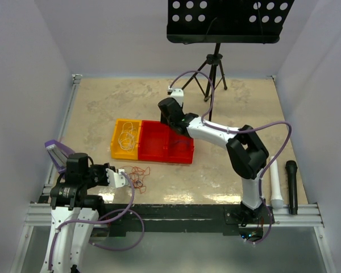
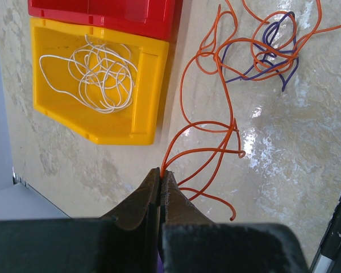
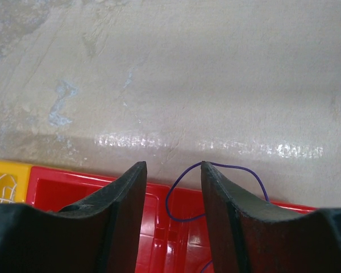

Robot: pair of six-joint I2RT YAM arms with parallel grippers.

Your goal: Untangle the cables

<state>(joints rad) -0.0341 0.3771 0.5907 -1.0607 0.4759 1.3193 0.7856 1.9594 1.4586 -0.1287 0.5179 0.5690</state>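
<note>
Right wrist view: purple wire [image 3: 166, 200] runs behind the right jaws; ends hidden.

You face a black perforated music stand [image 1: 230, 20] on a tripod, at the far edge of a beige, marbled surface [image 1: 102, 105]. Plain white walls [image 1: 23, 85] rise behind the stand and on either side of it. Opposite the stand, light glares off the surface near a metal rail [image 1: 37, 215].
</note>
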